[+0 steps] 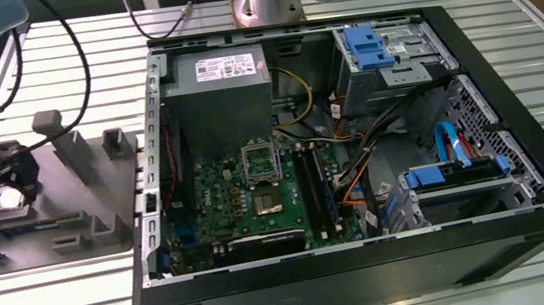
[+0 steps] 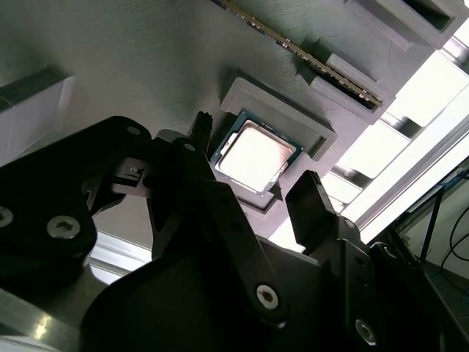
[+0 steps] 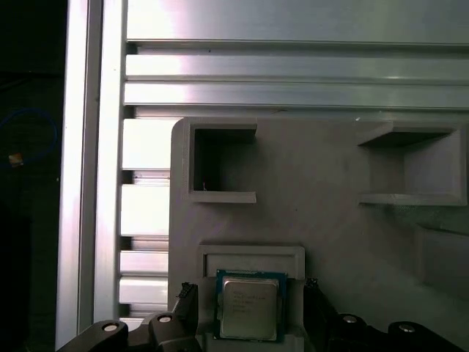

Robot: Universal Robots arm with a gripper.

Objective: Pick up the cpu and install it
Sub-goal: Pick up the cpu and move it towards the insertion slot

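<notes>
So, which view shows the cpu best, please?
The first wrist view: the cpu lies whole and square-on. The second wrist view shows it slanted, glaring; in the exterior view it is too small to tell.

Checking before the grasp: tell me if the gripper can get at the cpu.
Probably yes: the gripper is open, with a finger on either side of the cpu in its grey holder, and nothing in between.

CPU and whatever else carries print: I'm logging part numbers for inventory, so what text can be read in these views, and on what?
cpu: faint print on its metal top in the first wrist view, too small to read.
label on the power supply: white with dark print, too small to read.
Only "DELL" on the green motherboard can be read.
</notes>
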